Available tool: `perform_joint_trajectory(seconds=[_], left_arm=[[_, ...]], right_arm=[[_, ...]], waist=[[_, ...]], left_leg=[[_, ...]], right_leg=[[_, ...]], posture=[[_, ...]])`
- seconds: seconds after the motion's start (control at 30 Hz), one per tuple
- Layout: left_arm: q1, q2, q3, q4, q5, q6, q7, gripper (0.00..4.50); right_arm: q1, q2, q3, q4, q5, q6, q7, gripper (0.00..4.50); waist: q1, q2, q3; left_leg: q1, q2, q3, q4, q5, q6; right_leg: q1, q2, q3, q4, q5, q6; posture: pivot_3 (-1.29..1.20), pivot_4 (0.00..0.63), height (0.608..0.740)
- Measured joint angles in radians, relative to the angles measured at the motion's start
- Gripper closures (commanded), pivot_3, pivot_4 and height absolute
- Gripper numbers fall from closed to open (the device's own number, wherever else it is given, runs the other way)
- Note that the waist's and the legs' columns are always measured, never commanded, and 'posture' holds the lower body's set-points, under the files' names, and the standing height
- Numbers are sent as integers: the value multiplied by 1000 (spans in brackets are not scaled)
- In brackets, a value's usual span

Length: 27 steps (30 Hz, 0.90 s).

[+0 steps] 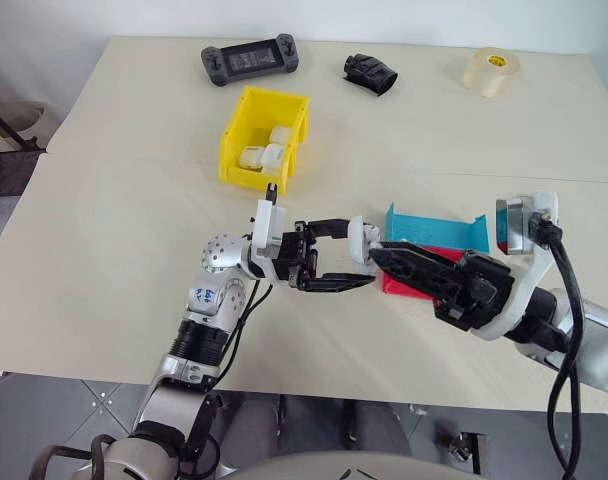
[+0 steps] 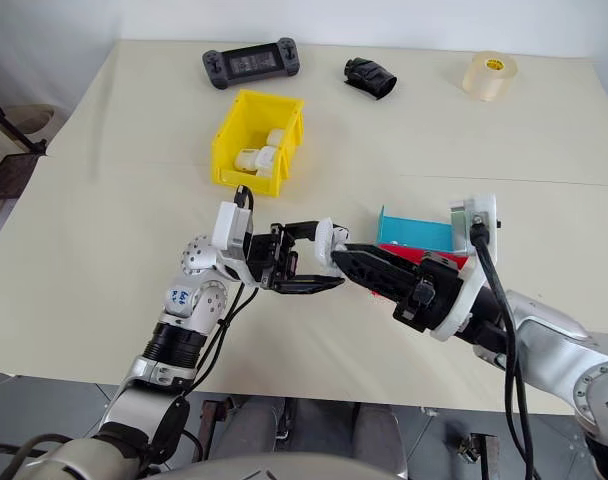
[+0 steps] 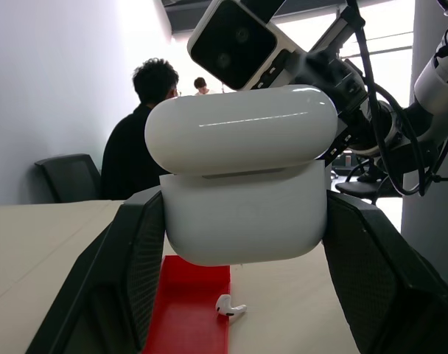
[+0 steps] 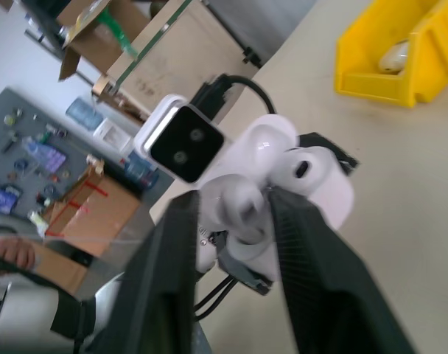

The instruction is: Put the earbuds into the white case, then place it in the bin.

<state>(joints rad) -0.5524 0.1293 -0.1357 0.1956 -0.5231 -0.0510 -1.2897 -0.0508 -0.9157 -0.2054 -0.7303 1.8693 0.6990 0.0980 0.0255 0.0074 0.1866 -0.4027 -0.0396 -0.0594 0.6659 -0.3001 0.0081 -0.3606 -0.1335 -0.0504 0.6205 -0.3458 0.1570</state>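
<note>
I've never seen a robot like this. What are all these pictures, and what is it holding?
It is a robot with two arms. Two pictures come from cameras in its head, looking down at a table. The other two come from cameras on its wrists.

The left gripper is shut on a white case with its lid open. The right gripper is putting a tiny white earbud into it.

On the table are a yellow bin with more white cases, a red tray with another earbud beside it, a blue tray, a game controller and a tape roll.
</note>
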Motion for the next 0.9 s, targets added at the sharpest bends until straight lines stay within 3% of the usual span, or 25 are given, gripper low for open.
perform_joint_trajectory(seconds=[0.2,0.37,0.47,0.57,0.7,0.9], left_arm=[[11,4,0,0,15,5,7,1668],[10,53,0,-34,31,-8,7,1668],[13,146,-10,-36,110,-27,10,1668],[6,219,-48,-38,229,-68,23,1668],[-37,248,-89,-64,347,-41,97,1668],[-75,272,-162,-121,426,24,124,1668]], right_arm=[[25,-21,-21,-17,-31,6,56,77],[200,-48,-155,4,-187,50,194,31],[315,-41,-265,48,-332,45,319,31],[346,-12,-291,93,-441,37,384,690],[294,-9,-251,85,-610,-6,439,2088],[69,25,-58,20,-702,-11,429,4190]], waist=[[2,0,0],[6,-1,1],[3,-2,1],[1,-1,1],[1,-1,1],[-1,-1,1]], left_leg=[[0,0,0,0,0,0],[0,-1,-1,0,0,0],[0,-1,0,0,0,0],[2,-1,0,-1,0,0],[1,0,0,-1,0,0],[1,0,-1,-1,0,-1]], right_leg=[[0,0,0,0,0,0],[1,0,-1,-1,0,0],[1,1,-1,0,0,0],[1,1,0,0,0,0],[1,1,1,0,0,0],[0,1,0,0,0,0]], posture=[[0,150,740],[0,150,740],[0,150,740],[0,150,740],[0,150,740],[0,150,740]])
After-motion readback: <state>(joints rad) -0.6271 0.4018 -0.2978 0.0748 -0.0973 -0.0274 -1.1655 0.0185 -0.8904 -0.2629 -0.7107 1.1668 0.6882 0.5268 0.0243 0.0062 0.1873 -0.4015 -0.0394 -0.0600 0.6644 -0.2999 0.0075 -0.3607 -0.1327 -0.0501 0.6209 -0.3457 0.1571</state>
